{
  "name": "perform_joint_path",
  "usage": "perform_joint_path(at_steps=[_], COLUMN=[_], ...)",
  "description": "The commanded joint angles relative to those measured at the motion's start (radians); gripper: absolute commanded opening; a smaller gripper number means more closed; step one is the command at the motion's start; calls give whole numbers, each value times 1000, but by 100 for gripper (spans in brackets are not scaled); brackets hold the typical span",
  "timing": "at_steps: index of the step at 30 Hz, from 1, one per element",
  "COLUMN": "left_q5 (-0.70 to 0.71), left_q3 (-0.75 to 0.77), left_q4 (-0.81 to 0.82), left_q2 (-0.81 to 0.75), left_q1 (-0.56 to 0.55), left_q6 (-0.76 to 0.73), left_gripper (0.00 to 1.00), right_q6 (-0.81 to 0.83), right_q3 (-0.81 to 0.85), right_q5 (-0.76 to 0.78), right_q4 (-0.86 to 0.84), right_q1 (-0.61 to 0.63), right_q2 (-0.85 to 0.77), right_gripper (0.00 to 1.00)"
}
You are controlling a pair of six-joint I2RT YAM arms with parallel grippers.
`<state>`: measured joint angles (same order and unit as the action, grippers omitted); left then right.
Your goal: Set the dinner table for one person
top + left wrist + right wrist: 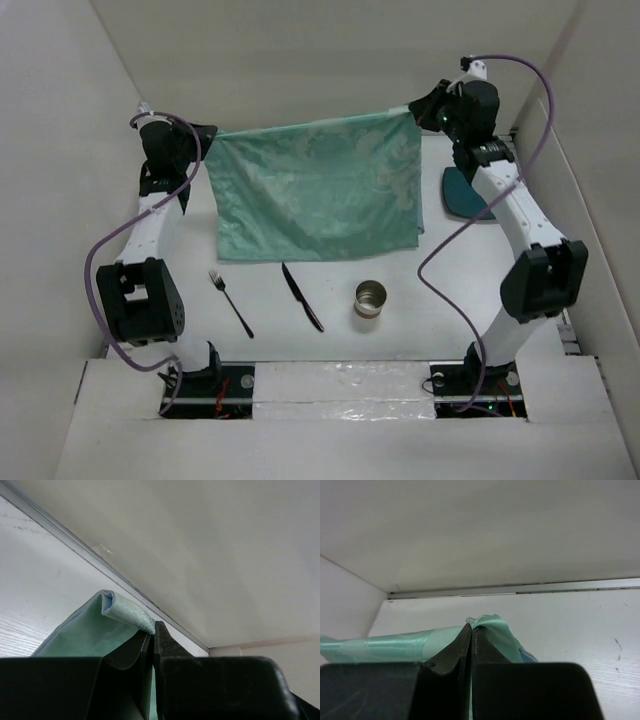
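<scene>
A mint-green patterned cloth mat [318, 190] hangs stretched between my two grippers over the far part of the white dinner table [420, 320], its lower edge resting on the tabletop. My left gripper [207, 137] is shut on the mat's left top corner [120, 612]. My right gripper [418, 110] is shut on the right top corner [492, 627]. A black fork [230, 302], a black knife [301, 296] and a metal cup [370, 298] lie on the table in front of the mat.
A dark blue plate [466, 193] lies at the far right, partly under my right arm. White walls enclose the table at the back and sides.
</scene>
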<state>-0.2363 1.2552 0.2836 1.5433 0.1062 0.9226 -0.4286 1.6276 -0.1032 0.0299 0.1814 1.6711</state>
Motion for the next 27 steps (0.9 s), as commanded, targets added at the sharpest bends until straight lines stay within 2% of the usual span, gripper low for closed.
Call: perform_joint_path(at_steps=[1,2,4,7,11,12,13,15,17,18,21,23,27], left_q5=[-11,-14,-21,-23,-35,-37,-41,-41,-38,-38,-37,-63,-81], left_q3=[125,136,162,150,5,-35,-147,-264,-476,-531,-682,-709,-779], left_q4=[88,91,97,101,180,196,250,291,373,373,492,542,653], left_q2=[-23,-26,-47,-98,-189,-207,-247,-275,-301,-301,-243,-178,-29], left_q1=[15,15,15,15,15,15,15,15,15,15,15,15,-13], left_q6=[18,22,25,18,56,65,87,101,99,99,96,64,78], left_gripper=[0,0,0,0,0,0,0,0,0,0,0,0,0], right_q6=[40,40,40,37,8,8,11,16,11,11,-5,-25,-18], right_q3=[196,290,359,367,178,84,27,-99,-362,-417,-563,-696,-761], right_q5=[-39,-61,-75,-93,-136,-144,-154,-161,-153,-153,-139,-133,-145], right_q4=[48,71,99,78,-19,-21,-71,-114,-209,-231,-277,-358,-360], right_q1=[-40,-40,-49,-68,-100,-100,-100,-100,-100,-100,-109,-109,-118], right_q2=[77,100,130,87,-8,-28,-65,-105,-154,-154,-152,-125,-59], right_gripper=[0,0,0,0,0,0,0,0,0,0,0,0,0])
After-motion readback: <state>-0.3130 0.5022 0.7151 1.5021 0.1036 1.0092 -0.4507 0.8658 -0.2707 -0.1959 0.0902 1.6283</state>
